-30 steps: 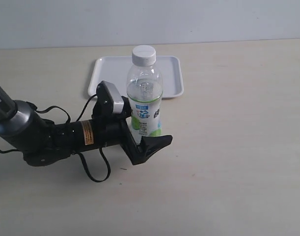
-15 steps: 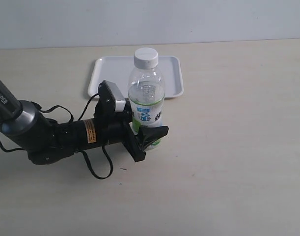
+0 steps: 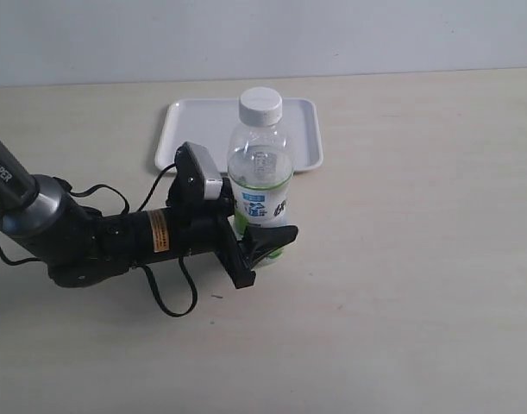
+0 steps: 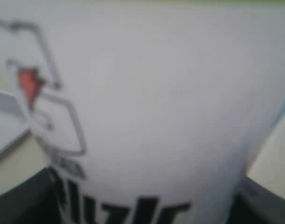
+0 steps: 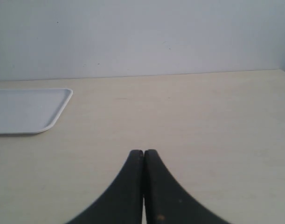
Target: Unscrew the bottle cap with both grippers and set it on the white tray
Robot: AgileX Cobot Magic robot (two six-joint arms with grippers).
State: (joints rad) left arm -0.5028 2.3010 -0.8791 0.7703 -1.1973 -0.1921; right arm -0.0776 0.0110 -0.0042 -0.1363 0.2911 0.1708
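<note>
Left gripper (image 3: 256,244) clamps upright bottle (image 3: 260,185) low at centre frame, cap (image 3: 260,104) directly above; right gripper (image 5: 143,161) clenched empty, probably farther off.

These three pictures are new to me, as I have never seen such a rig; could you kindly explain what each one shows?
It is a robot with two arms, each ending in a claw. The wide picture comes from a camera off the arms. It shows a pale table with a white tray at the back and an upright bottle in front of it, cap still on. The left claw is closed around the bottle's lower part. The blurred picture is from that arm's wrist camera, so close that the bottle label fills it. The last is from the right wrist: the right claw is shut, holds nothing, and hovers over bare table, the tray's corner off to one side.
</note>
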